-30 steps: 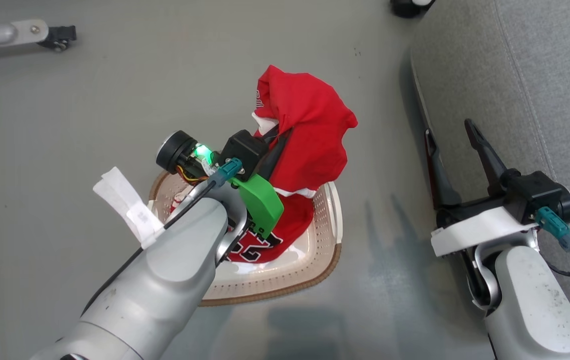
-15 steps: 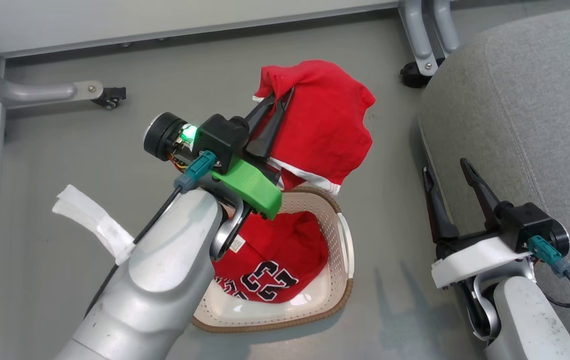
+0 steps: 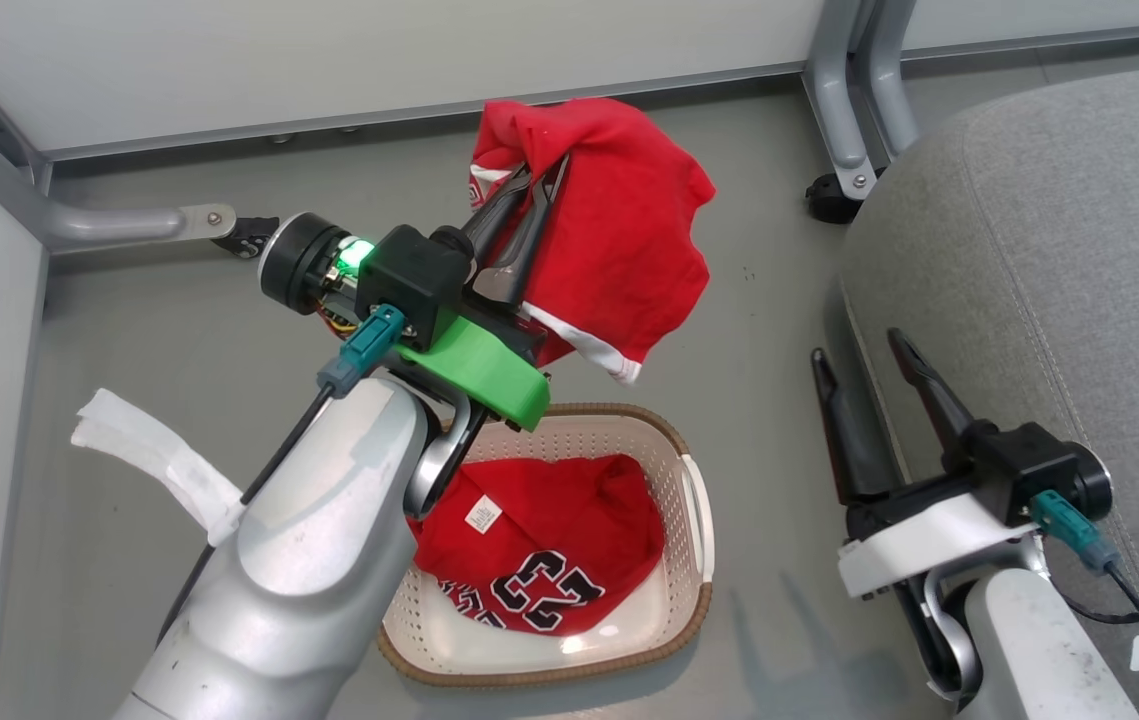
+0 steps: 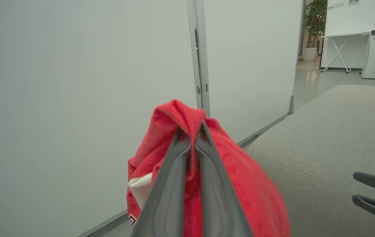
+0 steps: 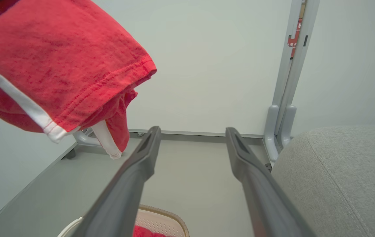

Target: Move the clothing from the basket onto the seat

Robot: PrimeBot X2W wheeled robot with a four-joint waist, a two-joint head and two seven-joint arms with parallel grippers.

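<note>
In the head view, the upper left of the basket [image 3: 697,520] is covered by the left forearm [image 3: 309,570], so that part of its rim is hidden. The jersey [image 3: 579,500] lying in the basket is partly hidden by the same arm. A black-and-white 23 is made out on it, and the lettering beside the number is cut off by the arm. A white neck label [image 3: 482,513] is seen near the forearm.

The left gripper [image 3: 541,175] is seen at the upper middle of the frame, its two dark fingers pressed together on a fold of a red garment [image 3: 629,230]. The garment is lifted clear of the basket and hangs above the floor [image 3: 779,330]. White trim is seen along its hem, but what kind of garment it is cannot be told. In the left wrist view its lower part is cut off by the bottom edge.

The right gripper [image 3: 857,348] is seen at the lower right, its fingers spread wide with nothing between them, just beside the edge of the seat [image 3: 1059,230]. The seat is cut off by the right edge of the frame.

Between the lifted garment and the seat, at the upper right, a grey metal leg [image 3: 844,110] with a black caster [image 3: 829,200] is seen in front of pale wall panels [image 3: 329,60].
</note>
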